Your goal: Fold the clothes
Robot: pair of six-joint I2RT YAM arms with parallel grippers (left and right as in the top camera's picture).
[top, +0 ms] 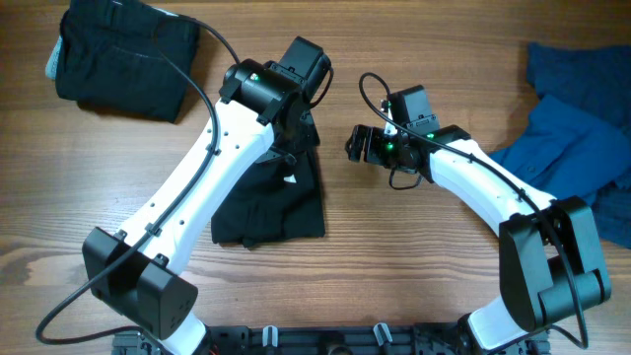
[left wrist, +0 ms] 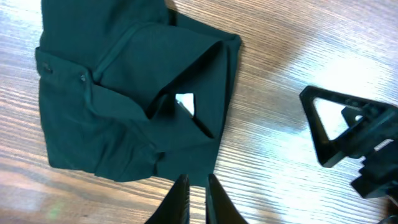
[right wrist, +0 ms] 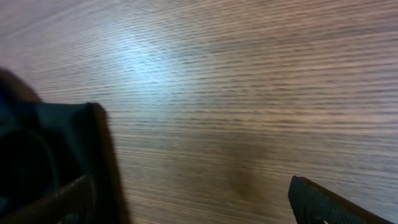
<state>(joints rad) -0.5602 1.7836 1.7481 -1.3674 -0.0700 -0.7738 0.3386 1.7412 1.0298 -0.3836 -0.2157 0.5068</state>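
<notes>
- Near the middle of the bench [top: 394,266] lies a dark folded garment [top: 271,202], flat on the wood and roughly rectangular, with a small white label [left wrist: 185,102] showing inside an open fold.
- At the garment's far edge, the left tool [left wrist: 196,186] hangs with its two fingers drawn together, only a thin slit between them. No cloth is seen between them; the tips do not touch the fabric.
- Just to the right of the garment, the right tool [right wrist: 189,186] is over bare wood, its fingers spread wide apart with nothing between them. One of its black fingers also shows at the right side of the left wrist view.
- In the far left corner sits a black folded stack [top: 123,54], well apart from both tools.
- Along the right edge lies a heap of blue clothes [top: 582,128], crumpled and unfolded, near the right arm's base.
</notes>
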